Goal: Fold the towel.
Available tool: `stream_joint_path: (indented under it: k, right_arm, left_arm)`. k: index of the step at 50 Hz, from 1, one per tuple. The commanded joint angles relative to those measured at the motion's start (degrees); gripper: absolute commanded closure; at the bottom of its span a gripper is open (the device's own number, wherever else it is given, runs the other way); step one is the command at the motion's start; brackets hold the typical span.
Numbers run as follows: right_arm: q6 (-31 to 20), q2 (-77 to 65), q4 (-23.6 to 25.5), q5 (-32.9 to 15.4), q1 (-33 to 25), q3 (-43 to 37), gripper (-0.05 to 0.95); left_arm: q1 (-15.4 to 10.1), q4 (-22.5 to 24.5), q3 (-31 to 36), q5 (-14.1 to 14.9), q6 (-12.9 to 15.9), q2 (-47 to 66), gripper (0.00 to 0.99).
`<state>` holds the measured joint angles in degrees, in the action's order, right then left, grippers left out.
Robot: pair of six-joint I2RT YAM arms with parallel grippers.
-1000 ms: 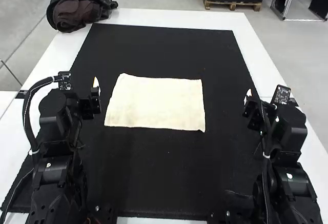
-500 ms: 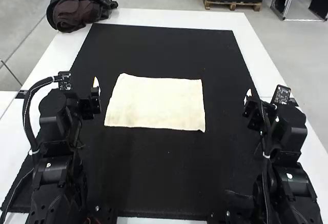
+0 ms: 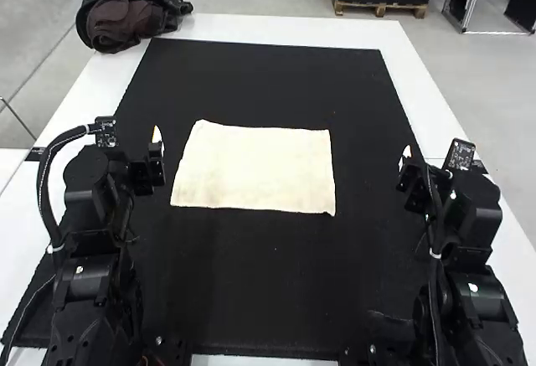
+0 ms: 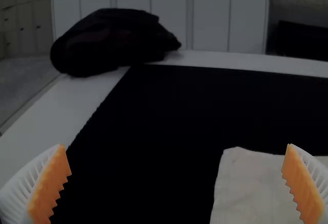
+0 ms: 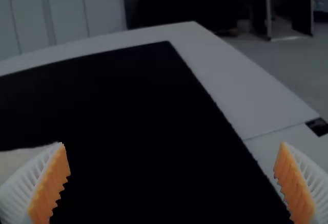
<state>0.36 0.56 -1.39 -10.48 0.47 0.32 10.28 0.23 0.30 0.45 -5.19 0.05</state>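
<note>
Left pincer agape; beside towel

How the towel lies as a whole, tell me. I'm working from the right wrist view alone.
Observer: In the high view, the towel is spread flat on the black mat, a rough four-sided shape with all four corners in sight.

Operator: Report on the far side from me.

Observer: The left gripper is off the towel's left edge, its fingers wide apart and holding nothing.

Operator: Tell me what lies past it, toward the back.

Observer: A dark bag or bundle sits at the far left corner of the white table, beside the mat rather than on the towel.
</note>
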Motion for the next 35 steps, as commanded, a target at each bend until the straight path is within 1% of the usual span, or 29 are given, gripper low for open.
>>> stream_joint_path:
  k: [1,4,7,9,11,13,16,18,19,21,23,25,29,32,35]
  right_arm:
    - [-0.8,-0.47,-0.99,0.46,-0.65,-0.32,-0.02]
    - [-0.89,-0.47,-1.16,0.46,-0.65,-0.32,-0.02]
    - [-1.42,-0.47,-2.57,0.46,-0.65,-0.32,-0.02]
    - [-3.96,-0.47,-4.32,0.46,-0.65,-0.32,-0.02]
    - [-6.6,-0.47,-5.99,0.46,-0.65,-0.32,-0.02]
    - [-8.89,-0.47,-7.58,0.64,-0.65,-0.32,-0.02]
    - [-14.16,-0.38,-10.65,2.04,-0.65,-0.32,0.0]
    - [-17.24,-0.47,-13.11,2.13,-0.56,-0.32,0.03]
    - [-17.94,-0.38,-14.61,2.13,-0.56,-0.32,0.03]
    - [-19.43,-0.47,-17.24,2.22,-0.56,-0.32,0.03]
    - [-22.25,-0.47,-19.27,2.04,-0.65,0.21,0.03]
    - [-23.56,-0.47,-19.88,2.04,-0.65,1.62,0.03]
    - [-23.56,0.15,-19.53,2.04,-0.65,6.19,0.03]
    - [-23.56,1.9,-18.04,2.13,-0.65,10.67,0.03]
    - [-23.39,6.03,-17.86,2.04,-0.65,15.77,0.03]
  left_arm:
    - [0.18,0.47,-0.21,0.52,0.71,-0.32,0.028]
    - [0.18,0.47,-0.21,0.52,0.88,-0.32,0.028]
    - [0.18,1.18,-0.3,0.52,2.64,-0.32,0.028]
    - [0.18,2.5,-0.21,0.52,4.75,-0.32,0.028]
    - [0.35,3.55,-0.21,0.52,6.16,-0.32,0.028]
    - [0.44,5.13,-0.3,0.52,8.88,-0.32,0.03]
    - [0.35,9.09,-0.21,0.52,13.19,-0.32,0.031]
    - [0.18,11.81,-0.21,0.26,17.23,-0.32,0.033]
    - [0.18,12.95,-0.12,-0.1,17.85,-0.23,0.033]
    - [0.18,15.24,-0.12,-0.89,18.11,-0.23,0.033]
    - [0.35,18.4,-0.03,-1.94,18.2,-0.32,0.033]
    - [0.53,20.25,0.76,-2.56,18.2,-0.23,0.033]
    - [0.53,20.51,5.15,-3.96,18.29,0.03,0.033]
    - [0.44,20.16,8.93,-4.05,18.2,1.35,0.039]
    - [0.44,20.16,13.42,-4.23,18.2,4.69,0.039]
